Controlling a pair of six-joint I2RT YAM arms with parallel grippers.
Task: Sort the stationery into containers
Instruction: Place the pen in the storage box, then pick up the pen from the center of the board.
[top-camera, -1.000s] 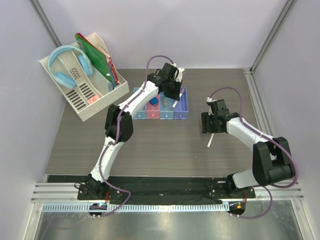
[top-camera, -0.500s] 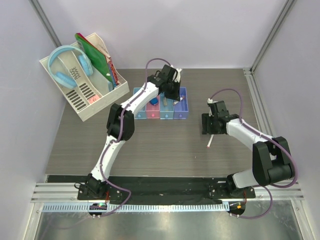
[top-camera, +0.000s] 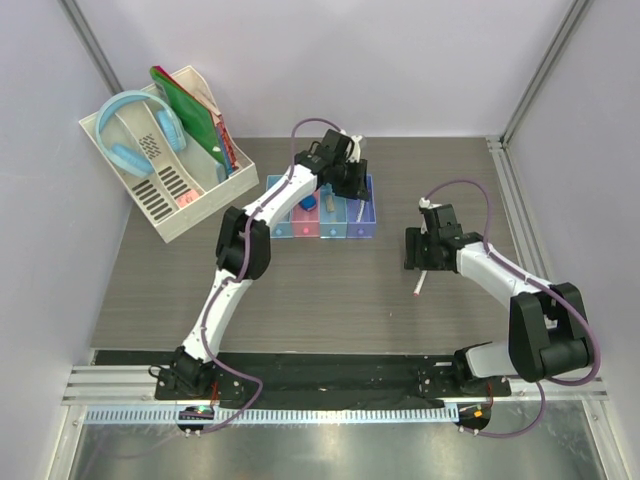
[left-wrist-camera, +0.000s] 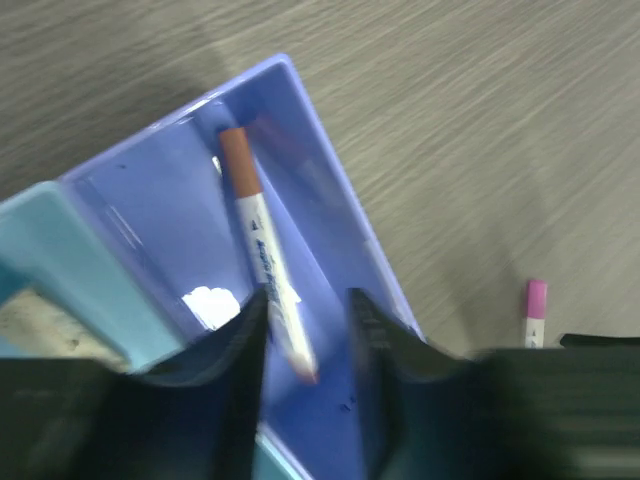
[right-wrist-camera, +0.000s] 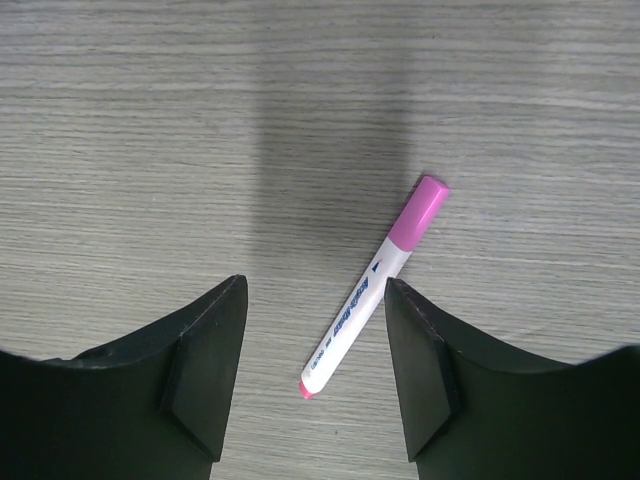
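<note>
**Left tool** (left-wrist-camera: 305, 385): the jaws stand apart, clamping nothing. The tool hangs over the purple bin (left-wrist-camera: 335, 190) at the right end of the row of bins (top-camera: 322, 222), in the upper centre of the overhead view. A white pen with an orange-brown cap (left-wrist-camera: 262, 262) lies inside this bin, with its lower tip between the fingers (this wrist view is blurred).

**Right tool** (right-wrist-camera: 315, 320): the jaws are spread wide and hold nothing. The tool hangs over the counter (right-wrist-camera: 150, 120), right of centre. A white pen with a pink cap (right-wrist-camera: 372, 290) lies flat and slanted on the counter. Its tip end is between the fingers and its cap points to the upper right. This pen is well apart from the bins.
</note>
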